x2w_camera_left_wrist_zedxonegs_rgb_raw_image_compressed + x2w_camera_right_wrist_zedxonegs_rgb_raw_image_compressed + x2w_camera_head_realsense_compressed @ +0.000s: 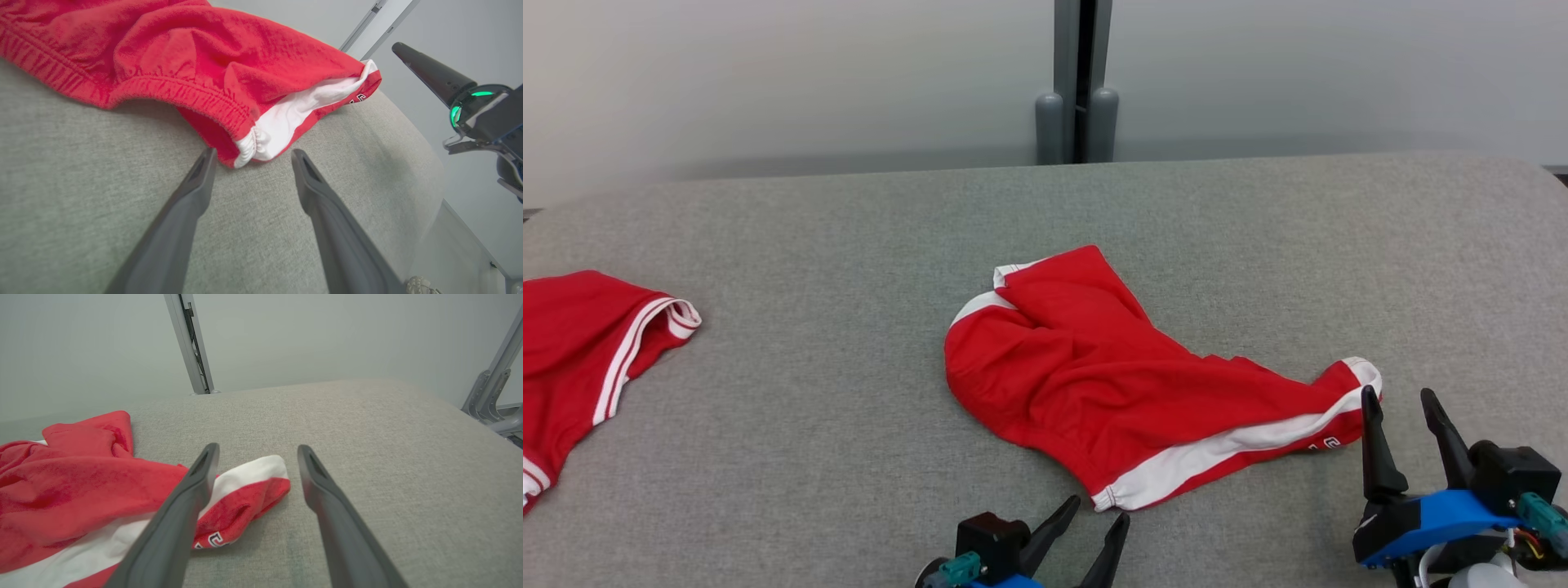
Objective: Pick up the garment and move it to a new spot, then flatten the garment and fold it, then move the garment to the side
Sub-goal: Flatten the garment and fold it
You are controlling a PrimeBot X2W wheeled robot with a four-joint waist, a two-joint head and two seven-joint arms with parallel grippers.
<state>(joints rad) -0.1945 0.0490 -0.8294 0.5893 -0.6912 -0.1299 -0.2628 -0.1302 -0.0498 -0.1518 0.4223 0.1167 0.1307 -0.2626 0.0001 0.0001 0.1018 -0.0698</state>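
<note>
A red garment (1094,384) with a white stripe lies crumpled in the middle of the grey table (849,245). My left gripper (1098,510) stands open just short of its near white-trimmed corner (253,143), with nothing between the fingers. Open too, my right gripper (1401,396) sits beside the garment's right end (253,486), its left finger (196,486) over the white stripe and the jaws apart around nothing. That right gripper (433,77) also shows at the right of the left wrist view.
A second red garment (588,359) with white stripes lies at the table's left edge. A grey post (1078,82) stands behind the table's far edge. Bare grey cloth stretches to the right of the garment (388,457).
</note>
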